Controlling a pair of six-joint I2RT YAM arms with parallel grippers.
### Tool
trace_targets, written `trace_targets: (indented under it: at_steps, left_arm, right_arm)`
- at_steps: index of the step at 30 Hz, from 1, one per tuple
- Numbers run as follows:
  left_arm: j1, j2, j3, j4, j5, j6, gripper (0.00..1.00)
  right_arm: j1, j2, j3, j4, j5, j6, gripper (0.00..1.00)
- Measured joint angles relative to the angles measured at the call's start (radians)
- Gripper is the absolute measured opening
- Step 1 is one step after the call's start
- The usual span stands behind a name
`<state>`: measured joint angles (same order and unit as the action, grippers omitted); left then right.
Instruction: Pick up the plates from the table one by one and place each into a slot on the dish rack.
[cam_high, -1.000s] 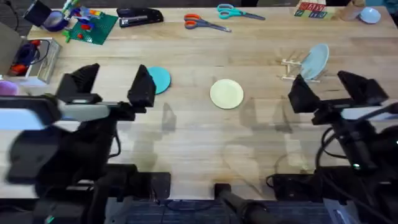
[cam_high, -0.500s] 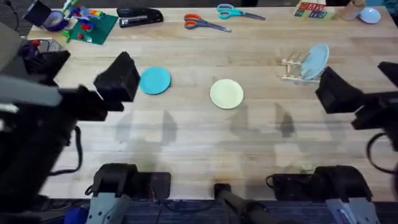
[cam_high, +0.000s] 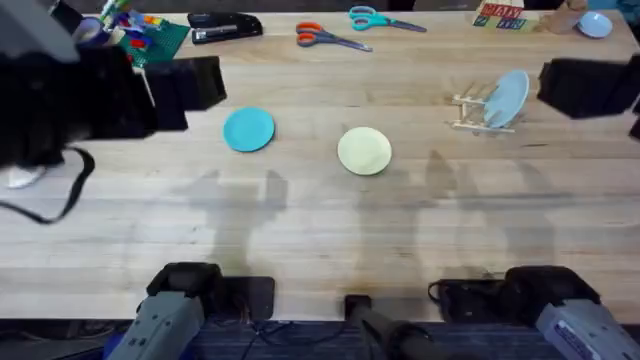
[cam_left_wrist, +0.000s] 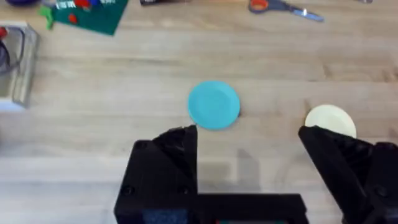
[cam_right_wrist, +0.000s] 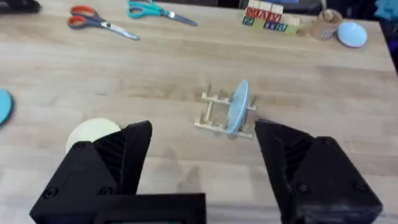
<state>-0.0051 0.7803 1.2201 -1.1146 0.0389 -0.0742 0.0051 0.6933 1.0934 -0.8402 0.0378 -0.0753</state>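
On the table (cam_high: 320, 250), two plates lie flat: turquoise plate (cam_left_wrist: 214, 104) left of centre, pale yellow plate (cam_high: 364, 150) mid-table. Pale blue plate (cam_right_wrist: 237, 106) already stands on edge in the dish rack (cam_right_wrist: 214, 115). Your left gripper (cam_left_wrist: 249, 140) hangs jaws apart with the turquoise just ahead of it, so it's nearest. Right gripper (cam_right_wrist: 202, 146), also spread and empty, faces the rack; yellow sits off its left finger.
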Motion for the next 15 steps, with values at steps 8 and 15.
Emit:
trace_targets:
  at_steps: [8,15]
  left_arm:
    - [0.0,0.245,0.195,-0.202,0.002,-0.039,0.993]
    - [0.0,0.368,0.275,-0.241,0.002,-0.04,0.994]
  right_arm:
    - [0.0,0.219,0.216,-0.216,0.0,0.0,0.994]
    - [0.0,0.337,0.316,-0.353,0.0,0.006,0.993]
